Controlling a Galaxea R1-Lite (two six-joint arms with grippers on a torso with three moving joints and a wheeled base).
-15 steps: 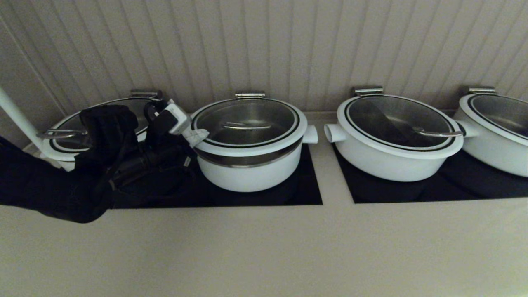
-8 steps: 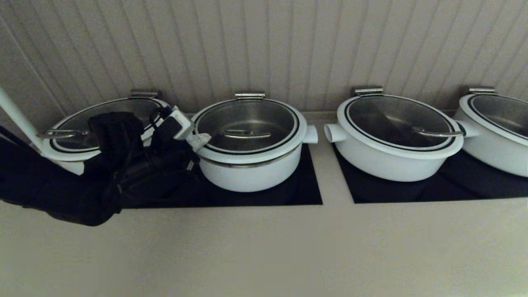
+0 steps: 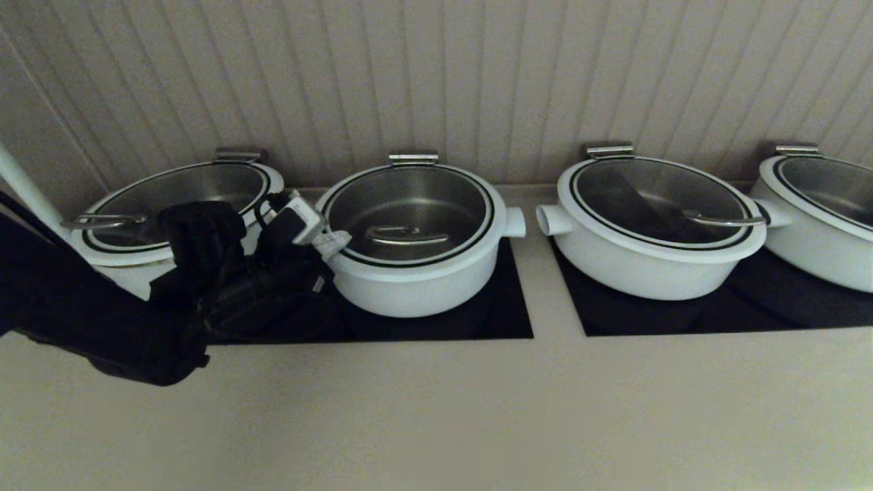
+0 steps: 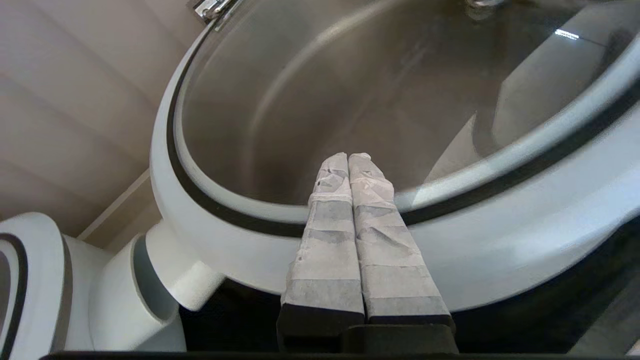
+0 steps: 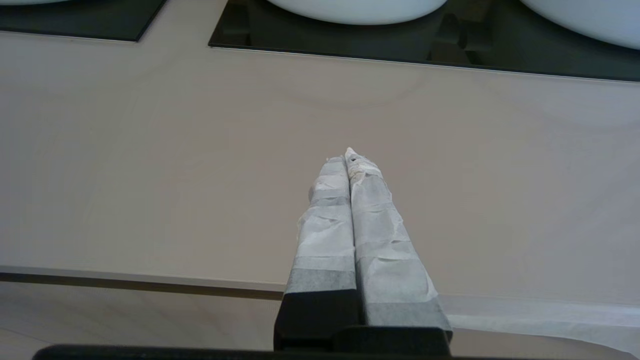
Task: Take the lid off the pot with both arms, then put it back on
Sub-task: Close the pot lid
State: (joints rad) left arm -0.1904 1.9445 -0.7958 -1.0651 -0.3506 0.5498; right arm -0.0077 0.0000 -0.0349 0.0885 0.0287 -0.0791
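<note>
The glass lid (image 3: 409,211) with white rim, black ring and steel handle (image 3: 407,236) sits flat on the deep white pot (image 3: 416,290), second from the left. My left gripper (image 3: 337,240) is shut and empty, its tips lying over the lid's left rim. In the left wrist view the shut fingers (image 4: 350,165) reach over the lid's white rim (image 4: 450,240) onto the glass. My right gripper (image 5: 348,156) is shut and empty, low over the beige counter, out of the head view.
A wider pot with lid (image 3: 170,204) stands just behind my left arm. Two more lidded white pots (image 3: 655,225) (image 3: 818,211) stand to the right on a black cooktop (image 3: 750,307). The beige counter (image 3: 436,409) runs along the front.
The lid has come down from a raised, tilted position and now sits closed on the pot. My left gripper has sunk with its rim.
</note>
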